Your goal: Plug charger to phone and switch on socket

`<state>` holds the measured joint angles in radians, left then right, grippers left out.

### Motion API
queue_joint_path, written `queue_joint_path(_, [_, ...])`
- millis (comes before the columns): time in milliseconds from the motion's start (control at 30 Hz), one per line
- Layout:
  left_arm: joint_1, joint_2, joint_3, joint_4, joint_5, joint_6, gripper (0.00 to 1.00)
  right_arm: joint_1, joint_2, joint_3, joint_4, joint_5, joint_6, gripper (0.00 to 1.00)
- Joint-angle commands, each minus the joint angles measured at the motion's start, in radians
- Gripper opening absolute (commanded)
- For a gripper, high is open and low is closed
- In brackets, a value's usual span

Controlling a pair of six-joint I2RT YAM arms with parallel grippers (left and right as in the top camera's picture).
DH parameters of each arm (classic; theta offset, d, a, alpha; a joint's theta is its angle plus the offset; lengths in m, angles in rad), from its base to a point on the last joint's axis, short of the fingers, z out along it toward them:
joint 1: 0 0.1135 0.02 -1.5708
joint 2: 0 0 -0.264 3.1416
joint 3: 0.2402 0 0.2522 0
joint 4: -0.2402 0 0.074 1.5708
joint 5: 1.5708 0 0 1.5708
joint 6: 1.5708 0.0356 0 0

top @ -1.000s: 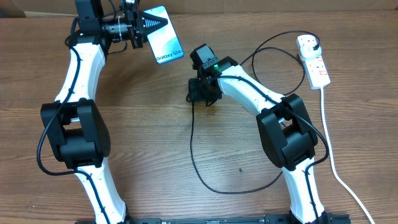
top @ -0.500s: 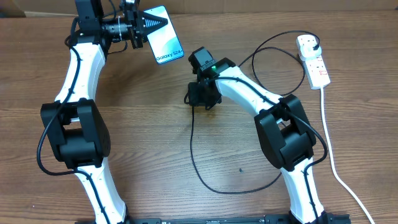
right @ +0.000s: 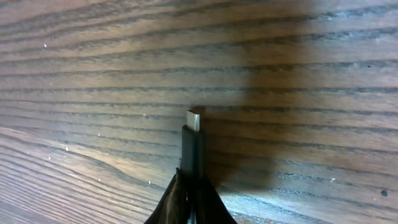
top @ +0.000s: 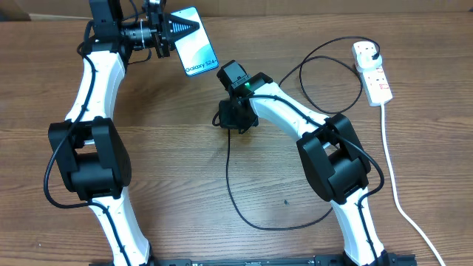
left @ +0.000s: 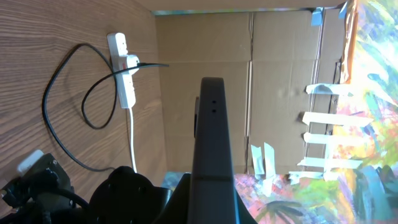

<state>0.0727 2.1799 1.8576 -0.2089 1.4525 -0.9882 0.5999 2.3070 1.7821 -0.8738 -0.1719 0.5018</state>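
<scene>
Beneath the right gripper (right: 190,184) the table (right: 298,74) is showing matt grained wood; the charger (right: 193,146) is glinting metal at its tip, matt black plastic behind. The phone (top: 194,46) is shining glossy, the socket (top: 372,70) looking smooth white plastic.

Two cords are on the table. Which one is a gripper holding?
The thin black charger cable: the right gripper is shut on its connector end. The thick white cord from the socket lies untouched.
</scene>
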Motion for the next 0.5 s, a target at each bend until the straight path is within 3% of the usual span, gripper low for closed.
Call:
queue_joint_path(0, [0.005,-0.005,0.014,0.004,0.039,0.016,0.04,-0.006,0.063,-0.015,0.021,-0.008,-0.003,0.04])
queue_joint_path(467, [0.006,-0.005,0.014,0.005,0.058,0.024,0.04,-0.177,-0.050,0.020,0.000,-0.683,-0.363,0.04])
